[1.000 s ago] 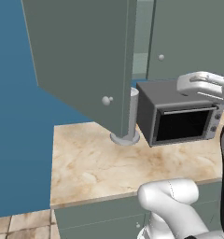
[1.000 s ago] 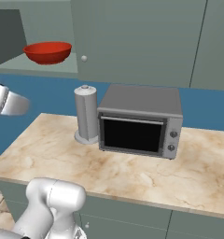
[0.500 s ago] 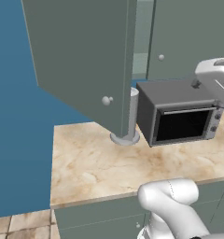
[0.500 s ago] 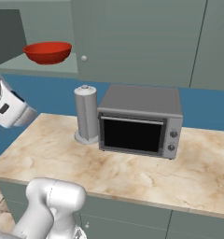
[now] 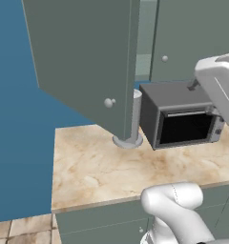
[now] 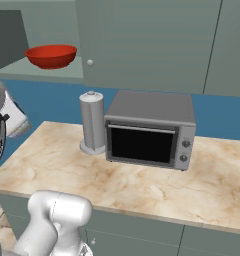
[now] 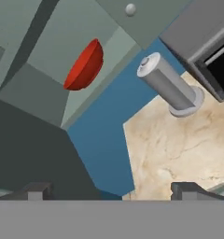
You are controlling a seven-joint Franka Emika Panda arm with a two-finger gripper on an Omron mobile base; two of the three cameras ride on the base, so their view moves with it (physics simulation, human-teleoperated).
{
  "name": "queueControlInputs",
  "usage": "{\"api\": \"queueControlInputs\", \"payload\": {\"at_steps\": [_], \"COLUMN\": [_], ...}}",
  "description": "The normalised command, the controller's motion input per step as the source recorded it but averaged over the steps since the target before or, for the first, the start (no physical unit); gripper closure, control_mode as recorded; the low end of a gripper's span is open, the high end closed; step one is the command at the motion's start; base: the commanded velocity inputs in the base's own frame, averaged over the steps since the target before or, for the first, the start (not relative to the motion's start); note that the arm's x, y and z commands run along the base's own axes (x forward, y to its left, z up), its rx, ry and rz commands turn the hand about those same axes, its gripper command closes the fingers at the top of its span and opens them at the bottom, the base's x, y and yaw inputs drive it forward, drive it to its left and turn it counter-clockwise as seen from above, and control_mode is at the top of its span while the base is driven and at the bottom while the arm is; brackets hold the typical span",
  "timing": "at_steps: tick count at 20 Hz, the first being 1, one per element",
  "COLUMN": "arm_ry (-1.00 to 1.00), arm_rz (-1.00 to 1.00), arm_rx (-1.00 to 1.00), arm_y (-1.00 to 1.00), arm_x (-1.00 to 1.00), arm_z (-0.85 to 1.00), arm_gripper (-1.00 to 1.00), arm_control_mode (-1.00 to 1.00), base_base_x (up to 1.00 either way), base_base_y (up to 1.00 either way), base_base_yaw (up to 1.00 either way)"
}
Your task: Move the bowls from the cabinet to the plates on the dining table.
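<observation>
bowl: red bowl (image 6: 51,55) on the cabinet (image 6: 142,40) shelf
counter (image 6: 142,180): paper roll (image 6: 92,122) just beside toaster oven (image 6: 150,130)

The white arm (image 5: 220,86) is lower and larger at 3 o'clock in the left base view than a second ago, when it sat near the toaster oven's (image 5: 181,119) top edge; now it overlaps the oven's right end. In the right base view the arm (image 6: 3,125) is lower at 9 o'clock, its dark joint now showing at the left border, where before a pale link sat higher.
</observation>
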Motion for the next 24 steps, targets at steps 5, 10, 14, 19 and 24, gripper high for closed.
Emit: {"api": "queueControlInputs", "payload": {"at_steps": [5, 10, 14, 19, 24], "arm_ry": [0.04, 0.00, 0.00, 0.00, 0.00], "arm_rz": [0.18, 0.16, 0.06, 0.00, 0.00], "arm_rx": [0.11, 0.13, 0.10, 0.07, 0.04], "arm_y": [0.35, 0.32, 0.40, 0.41, 0.26], "arm_x": [0.04, 0.27, 0.44, 0.29, 0.38], "arm_z": [0.00, 0.00, 0.00, 0.00, -0.04], "arm_gripper": [-1.00, -1.00, -1.00, -1.00, -1.00], "arm_control_mode": [-1.00, -1.00, -1.00, -1.00, -1.00], "base_base_x": [0.00, 0.00, 0.00, 0.00, 0.00], "base_base_y": [0.00, 0.00, 0.00, 0.00, 0.00], "base_base_yaw": [0.00, 0.00, 0.00, 0.00, 0.00]}}
